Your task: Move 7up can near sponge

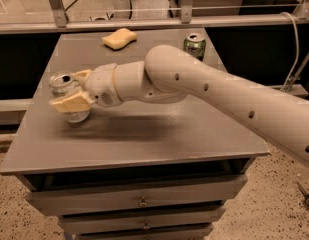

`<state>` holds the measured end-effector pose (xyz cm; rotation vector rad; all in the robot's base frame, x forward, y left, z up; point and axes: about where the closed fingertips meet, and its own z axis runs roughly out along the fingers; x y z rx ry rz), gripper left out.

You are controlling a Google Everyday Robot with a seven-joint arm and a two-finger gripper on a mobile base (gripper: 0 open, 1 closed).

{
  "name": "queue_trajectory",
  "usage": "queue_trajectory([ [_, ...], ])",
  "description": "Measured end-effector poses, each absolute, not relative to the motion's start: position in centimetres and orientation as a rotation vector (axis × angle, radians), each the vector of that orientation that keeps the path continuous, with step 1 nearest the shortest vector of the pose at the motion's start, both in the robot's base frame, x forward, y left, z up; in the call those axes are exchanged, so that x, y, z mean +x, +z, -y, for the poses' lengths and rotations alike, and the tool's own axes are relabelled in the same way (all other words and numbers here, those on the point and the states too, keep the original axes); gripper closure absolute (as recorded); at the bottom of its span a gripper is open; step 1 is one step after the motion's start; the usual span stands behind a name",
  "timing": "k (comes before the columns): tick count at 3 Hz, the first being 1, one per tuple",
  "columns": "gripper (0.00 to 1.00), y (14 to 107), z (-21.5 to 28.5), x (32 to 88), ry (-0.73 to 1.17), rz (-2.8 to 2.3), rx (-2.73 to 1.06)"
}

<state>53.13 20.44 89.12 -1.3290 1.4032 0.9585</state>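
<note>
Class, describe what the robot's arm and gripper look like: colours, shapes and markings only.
The arm is a thick, smooth, cream-white tube with rounded joints and small dark holes along its side. The gripper, at the left of the view around the 7up can on the table, has a white wrist and two flat, pale yellow fingers. No cables show on it.

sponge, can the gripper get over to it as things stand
Probably yes: the gripper, holding the 7up can, has bare tabletop up to the sponge; the green can stands off to the side.
</note>
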Motion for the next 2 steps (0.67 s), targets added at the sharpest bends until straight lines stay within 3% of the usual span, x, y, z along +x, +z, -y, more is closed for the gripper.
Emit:
queue_trajectory([
  [1, 1.0, 90.1, -14.5, 59.0, 0.832, -1.498, -1.219],
  [2, 1.0, 90.2, -11.1, 61.8, 0.774, -1.551, -1.159],
])
